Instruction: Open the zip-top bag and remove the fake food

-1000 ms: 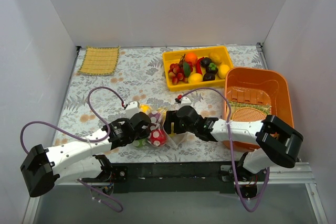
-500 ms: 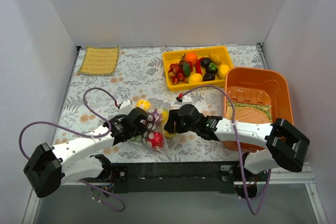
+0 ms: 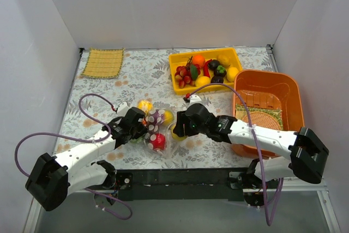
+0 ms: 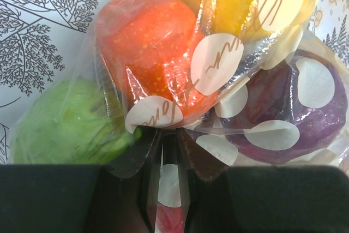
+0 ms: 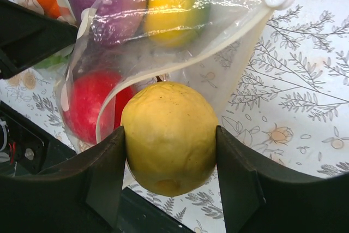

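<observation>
The clear spotted zip-top bag (image 3: pixel 154 129) lies on the table in front of the arms, holding red, purple, orange, green and yellow fake fruit. In the left wrist view the bag (image 4: pixel 218 64) shows an orange fruit (image 4: pixel 147 42), a green one (image 4: pixel 60 129) and a purple one (image 4: pixel 289 113). My left gripper (image 4: pixel 169 151) is shut on the bag's plastic. My right gripper (image 5: pixel 170 151) is shut on a yellow lemon (image 5: pixel 169 135), held just outside the bag's open mouth (image 5: pixel 180 64). The lemon also shows in the top view (image 3: pixel 175 132).
A yellow tray (image 3: pixel 182 83) of fake fruit stands at the back. An orange basin (image 3: pixel 267 80) sits at the right with a woven piece inside. A woven yellow mat (image 3: pixel 102 62) lies at the far left corner. The table's front edge is just below the bag.
The right gripper has moved higher above the table. The bag has been dragged farther onto the table, and the right gripper has drawn the lemon out of the bag's mouth.
</observation>
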You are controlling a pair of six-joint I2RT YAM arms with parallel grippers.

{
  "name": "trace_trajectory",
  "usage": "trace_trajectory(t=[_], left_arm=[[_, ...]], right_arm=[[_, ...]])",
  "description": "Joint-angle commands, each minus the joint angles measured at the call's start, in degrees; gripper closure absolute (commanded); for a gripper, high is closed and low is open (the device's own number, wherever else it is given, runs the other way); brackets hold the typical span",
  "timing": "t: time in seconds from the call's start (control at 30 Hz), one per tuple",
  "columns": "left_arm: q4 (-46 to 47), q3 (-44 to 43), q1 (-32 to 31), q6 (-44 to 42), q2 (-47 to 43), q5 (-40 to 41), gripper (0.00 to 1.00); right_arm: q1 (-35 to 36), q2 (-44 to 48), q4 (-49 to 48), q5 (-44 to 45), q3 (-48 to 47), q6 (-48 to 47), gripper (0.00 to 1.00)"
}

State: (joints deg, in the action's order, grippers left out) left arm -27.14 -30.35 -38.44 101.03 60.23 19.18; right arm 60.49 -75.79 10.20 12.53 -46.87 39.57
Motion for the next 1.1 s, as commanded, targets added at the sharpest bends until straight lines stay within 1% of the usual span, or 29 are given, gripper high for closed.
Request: trace_trajectory(t=[0.0, 0.2, 0.33, 0.37, 0.47, 0.57, 0.6, 0.67, 0.73, 0.77, 0.8, 0.87, 0.9, 0.97, 1.0, 1.03, 1.07], left_arm=[[-0.6, 2.3, 3.4, -0.8, 0.7, -1.9, 0.83], [0.2, 1.9, 5.7, -1.9, 1.1, -3.2, 0.83], [0.9, 1.8, 6.7, -2.3, 1.4, -4.0, 0.83], [1.0, 1.7, 6.7, -2.4, 1.5, -4.1, 0.84], [1.1, 1.6, 6.8, -2.7, 1.4, -4.5, 0.84], [1.1, 1.6, 6.8, -3.1, 0.5, -5.0, 0.84], [1.3, 1.5, 6.8, -3.2, 0.2, -5.2, 0.84], [1.3, 1.3, 6.8, -3.7, -0.3, -5.7, 0.85], [1.1, 1.1, 6.8, -4.4, -0.7, -6.4, 0.85], [0.9, 0.8, 6.9, -4.4, -1.2, -6.8, 0.85], [0.9, 0.7, 6.8, -4.5, -1.6, -7.0, 0.85], [0.5, 0.5, 6.9, -5.1, -2.5, -7.9, 0.85], [0.2, 0.0, 6.8, -5.2, -2.7, -8.2, 0.85], [-0.2, -0.3, 6.8, -5.7, -3.1, -9.5, 0.86], [-0.3, -0.7, 6.8, -5.8, -3.4, -9.8, 0.86], [-0.3, -0.8, 6.8, -5.8, -3.4, -10.3, 0.86], [-0.2, -0.8, 6.8, -6.0, -3.6, -10.9, 0.86]], right_arm=[[-0.3, 4.7, 6.2, 1.9, -2.9, -2.4, 0.83], [-0.9, 9.7, 12.4, 1.8, -3.8, -3.8, 0.83], [-2.2, 13.0, 15.5, 1.9, -6.6, -5.8, 0.82], [-2.7, 13.0, 16.3, 1.8, -9.2, -7.3, 0.82], [-5.7, 12.2, 19.1, 2.4, -14.5, -10.3, 0.82], [-12.0, 10.2, 18.0, 0.2, -19.0, -13.1, 0.82], [-15.7, 9.4, 17.5, 0.0, -20.1, -15.1, 0.82], [-20.8, 5.2, 15.1, 0.7, -23.4, -17.2, 0.82], [-23.7, 0.7, 12.3, 1.6, -25.2, -19.7, 0.82], [-26.4, -0.9, 8.7, 2.4, -25.9, -20.2, 0.82], [-27.9, -4.3, 6.9, 2.3, -27.2, -21.1, 0.82], [-31.1, -8.1, 2.8, 3.8, -29.1, -21.6, 0.82], [-32.1, -12.0, 1.8, 4.8, -31.0, -21.9, 0.82], [-34.7, -16.2, 0.0, 5.7, -33.4, -21.9, 0.82], [-35.3, -20.1, -1.2, 6.0, -34.6, -22.0, 0.82], [-35.8, -21.8, -1.8, 6.8, -37.0, -21.6, 0.82], [-36.6, -23.6, -2.2, 6.8, -38.3, -21.6, 0.78]])
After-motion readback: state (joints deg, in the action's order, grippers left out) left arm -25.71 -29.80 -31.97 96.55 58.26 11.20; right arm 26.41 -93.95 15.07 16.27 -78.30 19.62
